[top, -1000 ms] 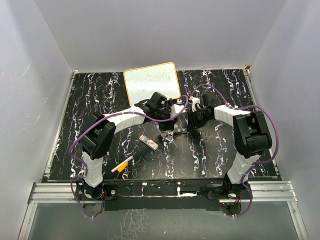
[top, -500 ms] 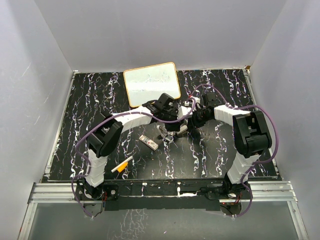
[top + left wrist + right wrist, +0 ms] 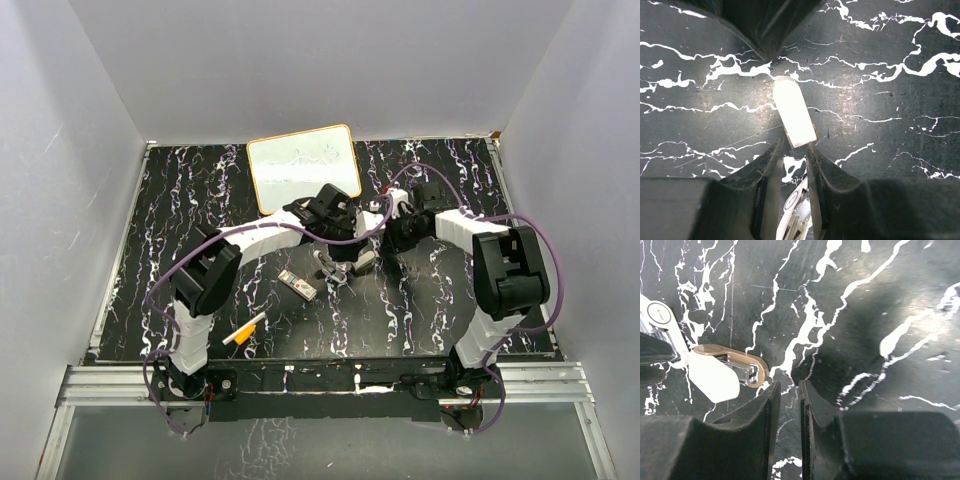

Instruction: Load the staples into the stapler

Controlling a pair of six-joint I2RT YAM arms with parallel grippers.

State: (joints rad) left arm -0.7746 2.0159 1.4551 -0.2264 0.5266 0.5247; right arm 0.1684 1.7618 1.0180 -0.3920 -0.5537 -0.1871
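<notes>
A black table [image 3: 200,200] veined with white, boxed in by plain pale walls [image 3: 100,100], carries a wood-framed whiteboard [image 3: 300,170] at the back and an orange-and-white marker pen [image 3: 245,330] near the front left. The small flat white pack of staples [image 3: 298,285], with a grey-brown metallic strip showing in it, lies loose on the table just left of centre, apart from both arms. Just to its right sits the little stapler [image 3: 794,112], which has a white top, a tan base and a chrome magazine. The left gripper [image 3: 795,150] is down over the stapler, and its fingers are just above the near end of the white top, holding nothing. The right gripper [image 3: 788,390] hovers just beside the stapler's tan end, its fingers drawn nearly together with nothing between them. Loading has hardly started, to my eye: the stapler is not being held, whether the magazine is fully exposed I cannot tell, and the staples have yet to be picked up, slid in and closed over. Compared with a second ago, both arms have barely moved; the pack of staples and marker pen have not moved
</notes>
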